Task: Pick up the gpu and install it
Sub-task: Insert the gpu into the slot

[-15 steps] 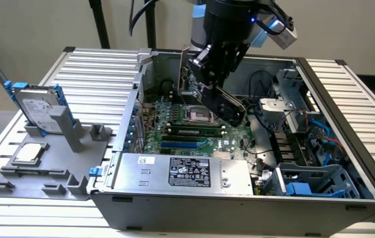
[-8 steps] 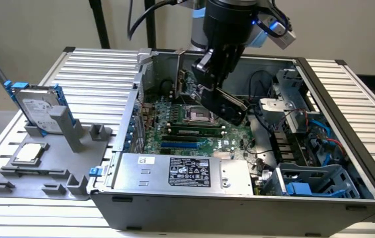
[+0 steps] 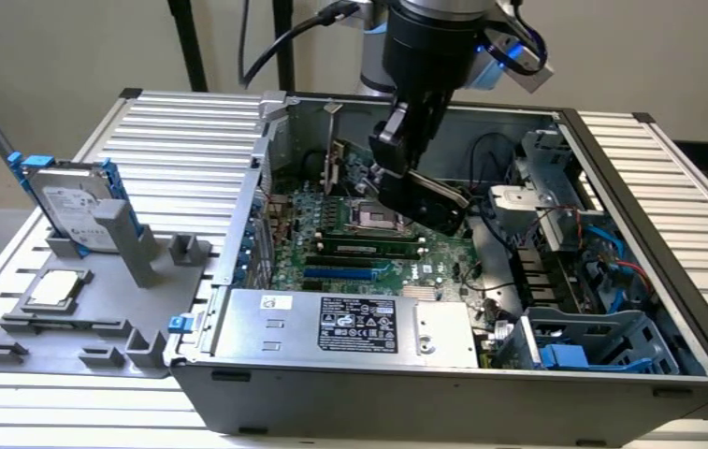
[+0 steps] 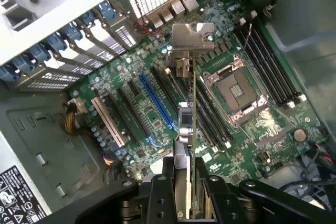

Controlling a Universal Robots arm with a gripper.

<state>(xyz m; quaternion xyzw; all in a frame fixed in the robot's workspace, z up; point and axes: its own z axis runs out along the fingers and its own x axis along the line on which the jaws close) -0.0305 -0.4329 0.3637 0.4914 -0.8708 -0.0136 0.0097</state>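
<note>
Wrist view, jaws: the gripper point(image 4: 189, 195) is closed on the gpu point(image 4: 190, 124), pinching its near edge, so the card shows edge-on between the fingers.
Gpu: held clear of the board point(image 4: 131, 72) inside the case point(image 3: 653, 234) and not seated in any slot. Its bracket point(image 4: 192, 38) is at the far end, toward the rear wall.
Line-up: the card appears to hang between the blue slot point(image 4: 156, 103) and the socket point(image 4: 236, 93), over the black slots rather than on the blue one.
Risk, wrong landing: if it is lowered off-line, the edge connector could strike a neighbouring slot or the socket's frame instead of entering a slot.
Risk, tilt: in the exterior view the card looks slanted. One end entering first would likely jam it or stress the slot.
Risk, bracket: it could catch on the rear covers point(image 4: 58, 43) or their blue clips before the card is down.
Risk, slip: the grip is on a thin edge, so pushing force may pivot the card in the jaws.
In the way: cables point(image 3: 578, 243) at the exterior view's right are near the socket side. The PSU point(image 3: 354, 327) is at the case's near edge, clear of the slots.
Around: the drive point(image 3: 73, 201) and chip point(image 3: 57, 288) are on a holder point(image 3: 141, 309) outside the case, well apart.
</note>
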